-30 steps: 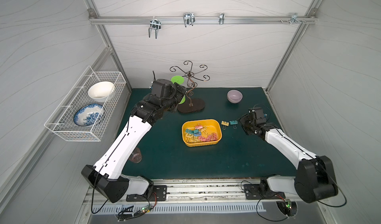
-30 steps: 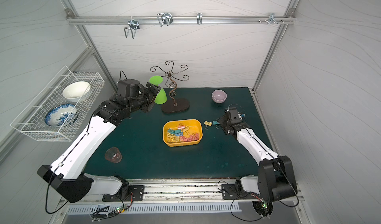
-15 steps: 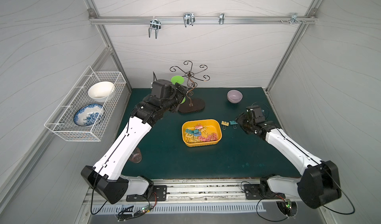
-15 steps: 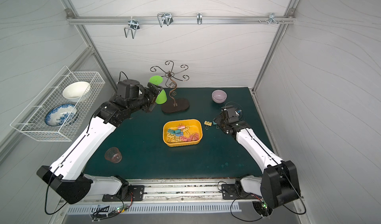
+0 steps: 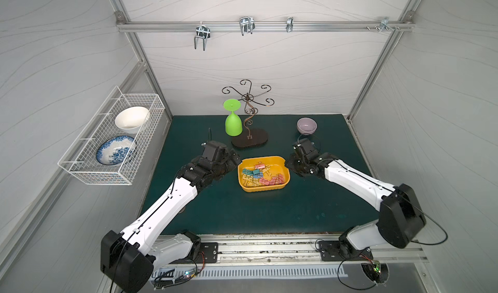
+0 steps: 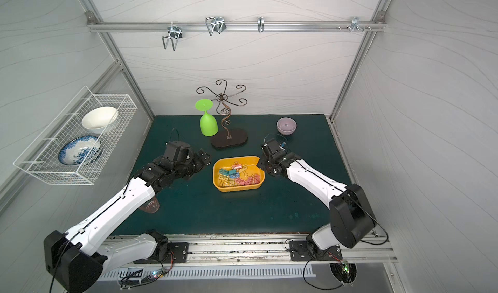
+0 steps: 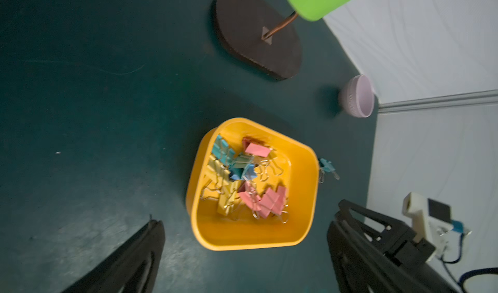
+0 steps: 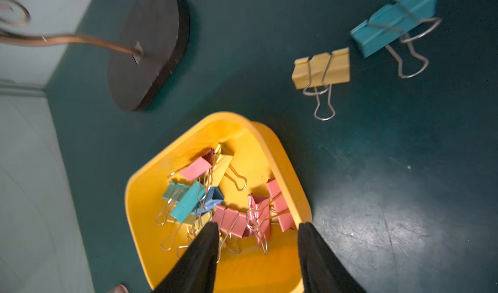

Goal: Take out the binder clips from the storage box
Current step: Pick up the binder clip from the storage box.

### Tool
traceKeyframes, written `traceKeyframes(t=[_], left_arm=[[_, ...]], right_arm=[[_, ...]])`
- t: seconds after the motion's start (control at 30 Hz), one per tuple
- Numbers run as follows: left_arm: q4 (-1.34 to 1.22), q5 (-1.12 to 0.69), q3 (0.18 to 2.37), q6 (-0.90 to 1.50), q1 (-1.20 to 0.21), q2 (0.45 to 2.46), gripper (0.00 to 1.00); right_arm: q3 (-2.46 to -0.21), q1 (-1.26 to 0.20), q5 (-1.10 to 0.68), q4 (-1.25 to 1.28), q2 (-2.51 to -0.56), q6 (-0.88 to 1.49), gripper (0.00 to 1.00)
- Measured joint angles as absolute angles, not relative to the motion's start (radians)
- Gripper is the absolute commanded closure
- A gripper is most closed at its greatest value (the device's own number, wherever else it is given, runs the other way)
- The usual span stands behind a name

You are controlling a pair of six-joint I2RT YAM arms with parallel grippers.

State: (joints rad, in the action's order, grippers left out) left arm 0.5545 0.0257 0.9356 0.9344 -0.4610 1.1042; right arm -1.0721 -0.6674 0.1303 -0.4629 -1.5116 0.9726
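Both released and empty, left tool [image 7: 246, 212] and right tool [image 8: 257, 225] flank the storage box [image 8: 145, 197]; its binder clips [image 8: 229, 221] look light, stiff and tangled, so pinch one pink body at lower centre.

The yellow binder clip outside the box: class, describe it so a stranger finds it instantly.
On the green mat, find the yellow-orange storage box. Just outside it lie a yellow clip and a teal clip. Yours is the yellow one, nearer the box.
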Motion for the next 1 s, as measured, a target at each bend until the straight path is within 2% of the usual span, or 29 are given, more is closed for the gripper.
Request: traceKeyframes(t=[0.17,0.53,0.73,0.87,1.0], left_arm=[[0.527,0.009,0.823,0.873,-0.459,1.023,0.01],[0.526,0.022,0.749,0.808,-0.459,0.95,0.01],[0.527,0.022,0.749,0.789,-0.459,0.951,0.01],[0.534,0.024,0.749,0.776,-0.459,0.951,0.01],[0.556,0.036,0.749,0.77,-0.459,0.942,0.01]], right_arm=[[-1.196,-0.719,0.131,-0.575,-1.66,0.851,0.62],[-1.373,-0.746,0.096,-0.74,-1.846,0.653,0.61],[-1.447,-0.76,0.11,-0.796,-1.927,0.599,0.77],[-1.469,-0.764,0.131,-0.834,-1.943,0.583,0.78],[-1.488,-0.768,0.161,-0.86,-1.943,0.577,0.86]])
